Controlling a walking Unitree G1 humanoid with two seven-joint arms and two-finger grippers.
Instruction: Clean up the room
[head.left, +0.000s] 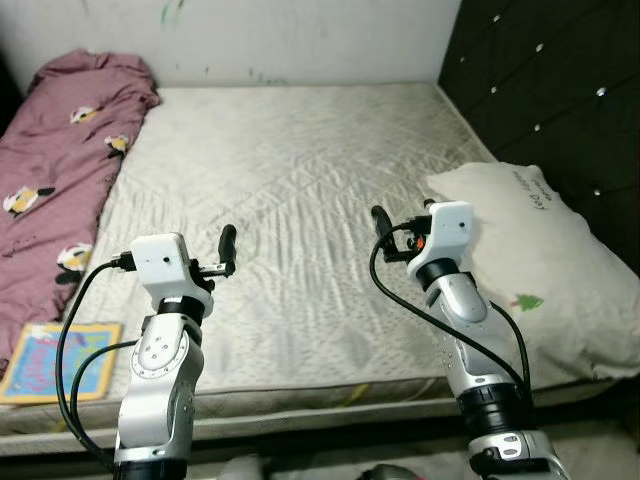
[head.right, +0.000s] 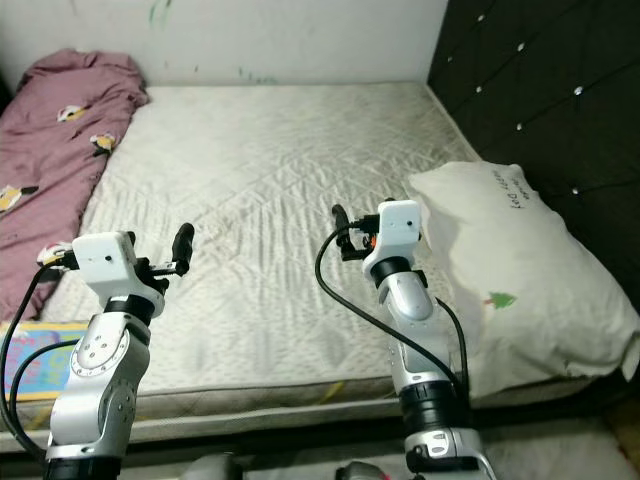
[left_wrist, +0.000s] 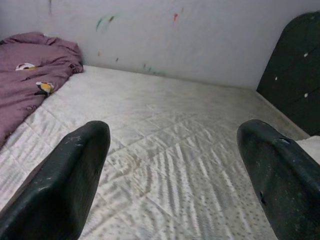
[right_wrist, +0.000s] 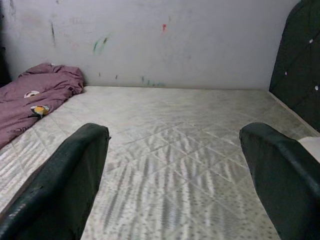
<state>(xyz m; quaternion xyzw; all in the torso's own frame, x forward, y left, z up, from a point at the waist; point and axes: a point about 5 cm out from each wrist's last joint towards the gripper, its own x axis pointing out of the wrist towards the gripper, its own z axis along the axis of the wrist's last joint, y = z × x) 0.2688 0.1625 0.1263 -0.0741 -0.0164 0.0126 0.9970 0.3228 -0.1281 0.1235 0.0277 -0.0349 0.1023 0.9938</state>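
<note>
Both arms were raised over the near edge of the bed (head.left: 300, 200), a bare quilted mattress taken here as the landmark. Left end effector (left_wrist: 172, 165) hovered above the mattress's near left part, fingers (left_wrist: 70, 180) spread wide apart, nothing between them. Right end effector (right_wrist: 175, 165) hovered above the near right part, fingers (right_wrist: 275, 175) likewise apart and empty. A white pillow (head.left: 540, 270) lay on the mattress's right side against the dark tufted headboard (head.left: 550, 90), just beside the right arm. A crumpled mauve blanket (head.left: 60, 160) with a cartoon-character print lay along the mattress's left edge, reaching the far left corner by the wall (head.left: 300, 40). A colourful flat book (head.left: 60, 360) lay at the near left corner, below the blanket.
</note>
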